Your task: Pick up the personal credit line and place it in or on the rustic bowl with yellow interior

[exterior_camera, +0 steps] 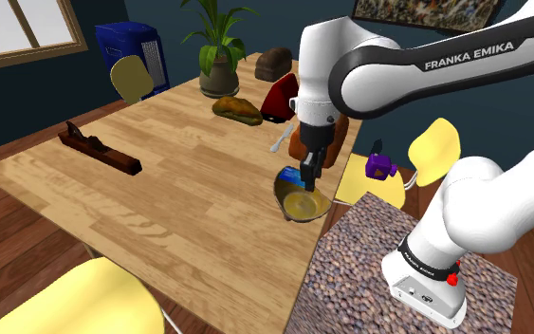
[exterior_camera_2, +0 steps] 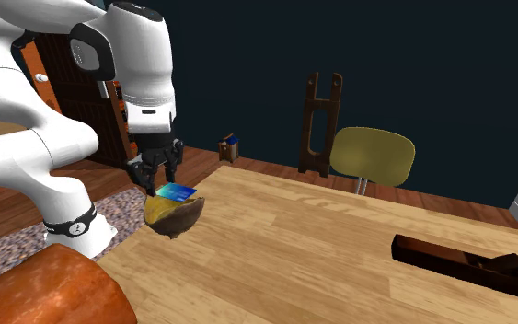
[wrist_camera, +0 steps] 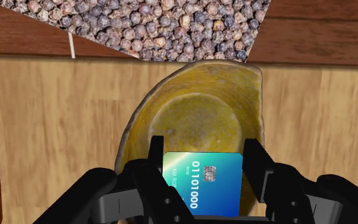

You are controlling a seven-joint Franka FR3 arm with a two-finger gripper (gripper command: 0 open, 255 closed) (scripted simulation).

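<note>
Fingers (wrist_camera: 155, 162) pinch the blue card (wrist_camera: 203, 184) by its edges, hovering over the bowl (wrist_camera: 190, 118), near its eleven o'clock rim in the shoulder view. Release off-centre and it may catch the rim, sliding onto the desk (wrist_camera: 56, 114).

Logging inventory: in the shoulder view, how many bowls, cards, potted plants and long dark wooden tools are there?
bowl: 1
card: 1
potted plant: 1
long dark wooden tool: 1
Total: 4
</note>
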